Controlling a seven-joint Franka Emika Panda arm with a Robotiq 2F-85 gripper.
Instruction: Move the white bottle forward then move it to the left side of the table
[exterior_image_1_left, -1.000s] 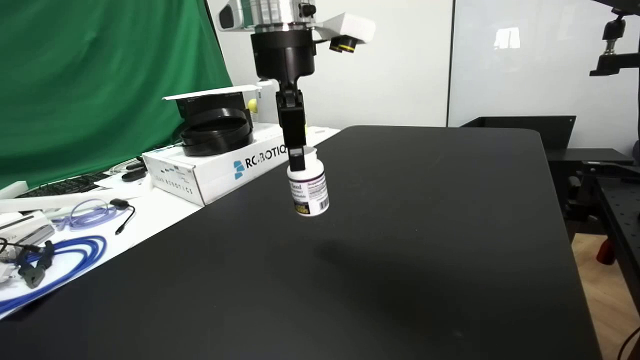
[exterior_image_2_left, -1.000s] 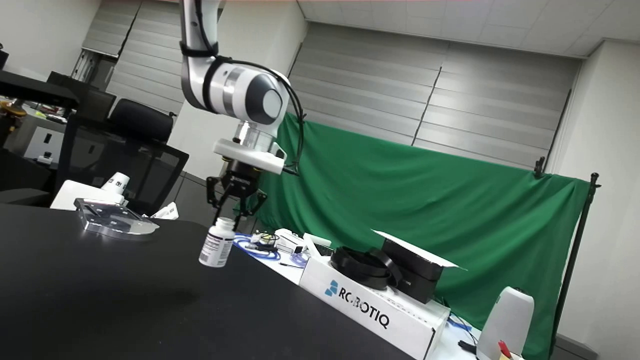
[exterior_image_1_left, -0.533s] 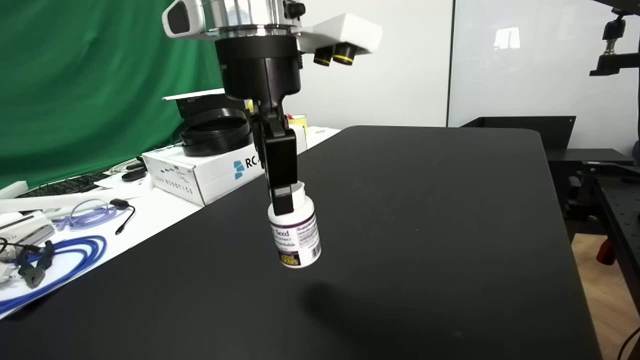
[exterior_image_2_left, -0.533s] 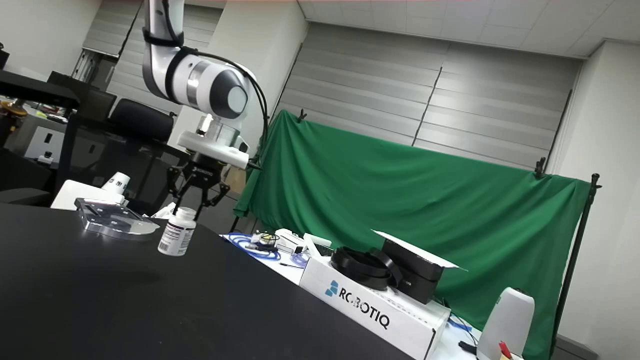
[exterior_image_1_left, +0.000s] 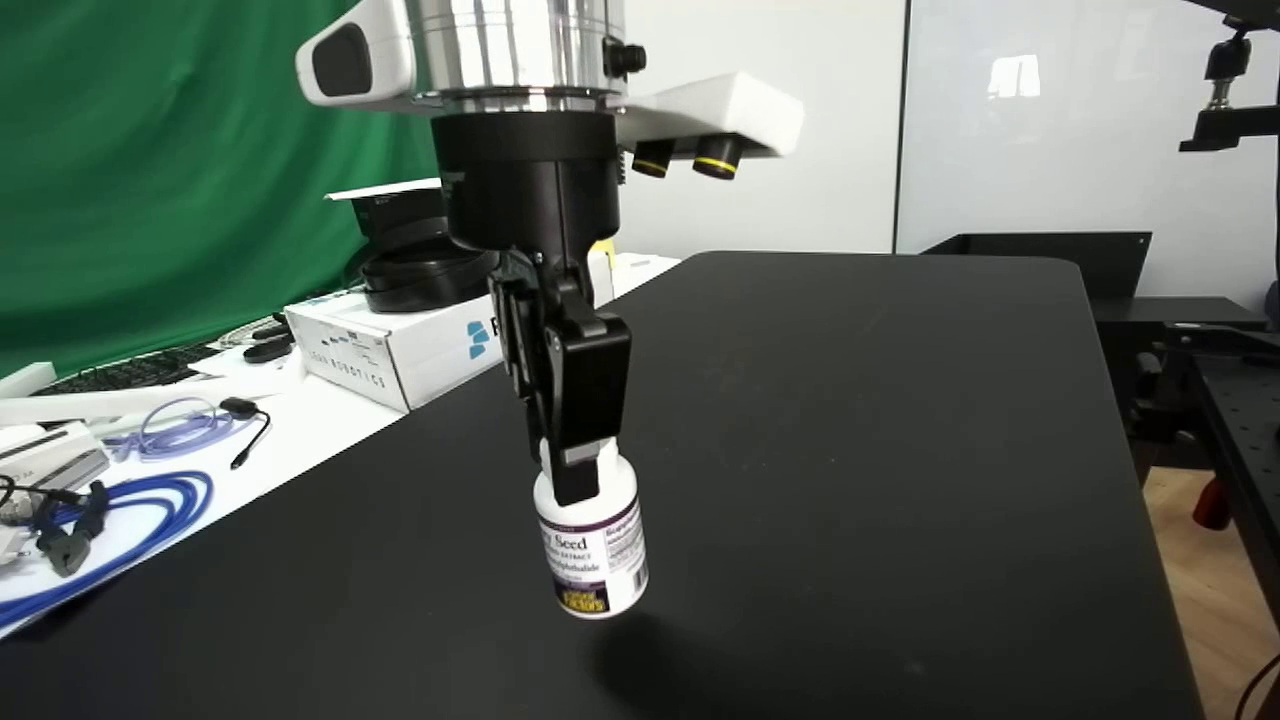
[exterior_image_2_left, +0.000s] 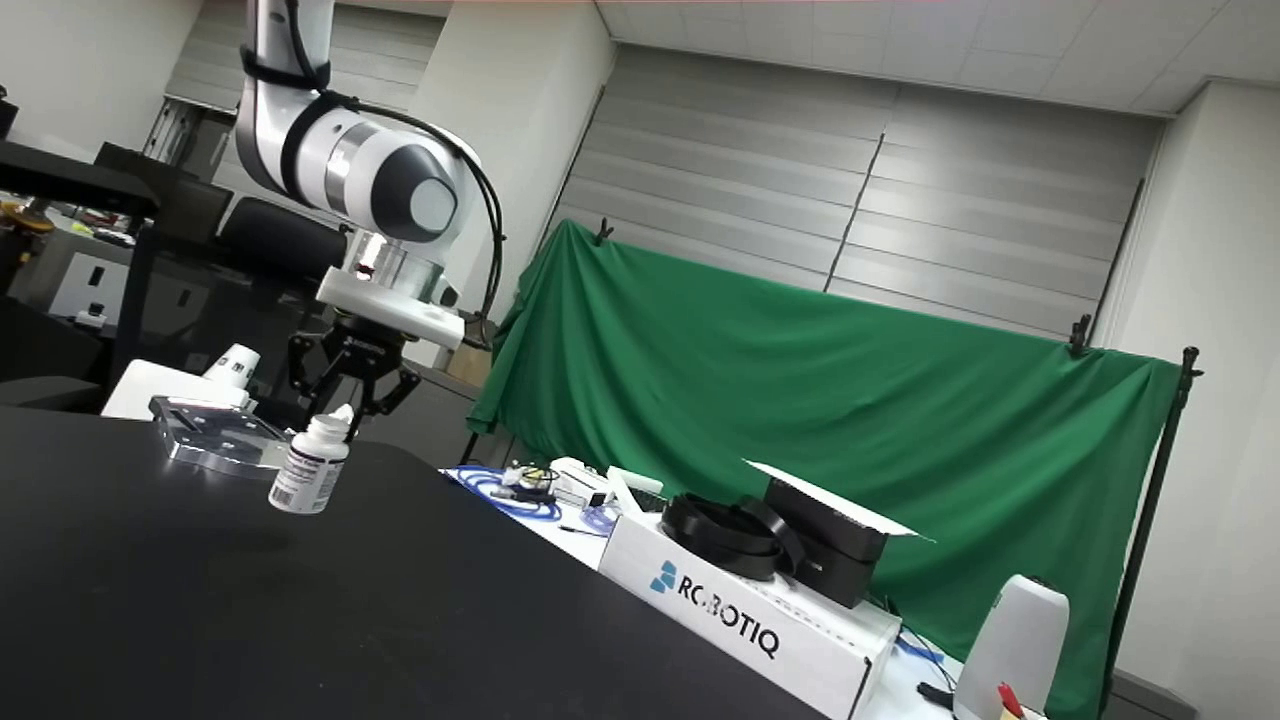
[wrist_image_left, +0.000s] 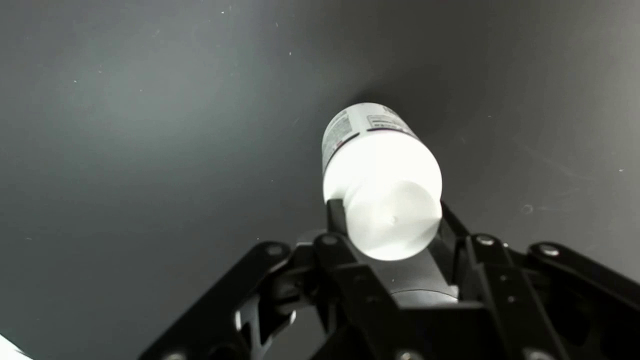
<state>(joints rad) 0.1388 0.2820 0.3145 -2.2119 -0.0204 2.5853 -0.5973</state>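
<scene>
The end effector (wrist_image_left: 392, 217) grips the bottle (exterior_image_1_left: 595, 560) by its capped end; the wrist view shows a finger (wrist_image_left: 336, 216) against either side, with the flat top between them. An exterior view gives the lettered label (exterior_image_1_left: 578, 570) instead: there the bottle leans, low near mid-frame, apparently off the desk (exterior_image_1_left: 850, 430), its shadow below right. A clear plate (exterior_image_2_left: 215, 440) appears in an exterior view only, on the desk at left, partly behind the bottle; the box (exterior_image_2_left: 735, 630) shows its ROBOTIQ lettering whole there, low and right of centre. In an exterior view a white counter (exterior_image_1_left: 300, 430) borders the desk's left side, the right edge slants toward lower right, and open room spreads between bottle and that edge.
</scene>
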